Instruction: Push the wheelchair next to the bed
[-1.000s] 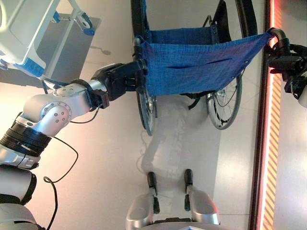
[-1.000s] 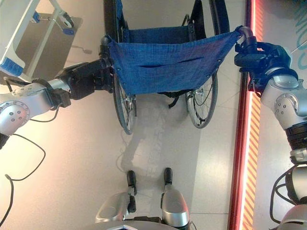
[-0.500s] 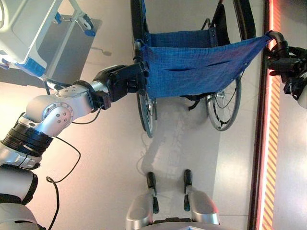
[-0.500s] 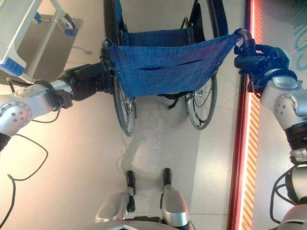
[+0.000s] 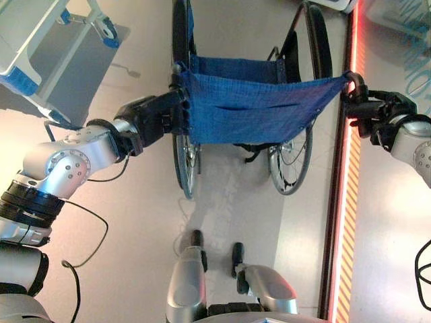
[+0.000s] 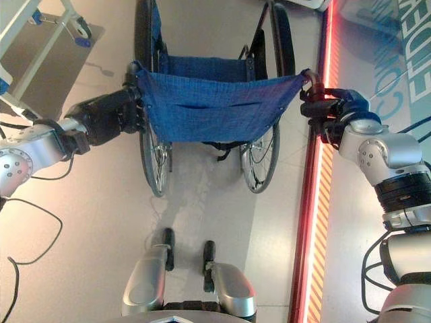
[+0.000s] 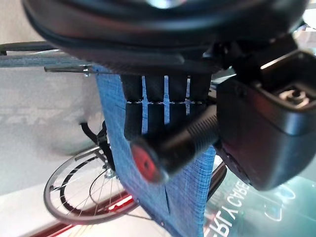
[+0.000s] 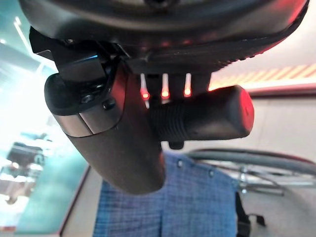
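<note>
Left hand (image 5: 151,116), right hand (image 6: 333,111) gripping wheelchair (image 5: 252,118) handles, wheelchair facing away

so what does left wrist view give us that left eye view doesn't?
Left wrist view alone: close up, the left hand has its fingers curled round the wheelchair's ribbed black push handle, whose end cap is red.

Left eye view alone: the bed frame with blue caster fittings at upper left, the right hand on the opposite push handle, and the orange-lit floor strip along the robot's right.

Both: the blue fabric backrest and a spoked wheel of the wheelchair.
</note>
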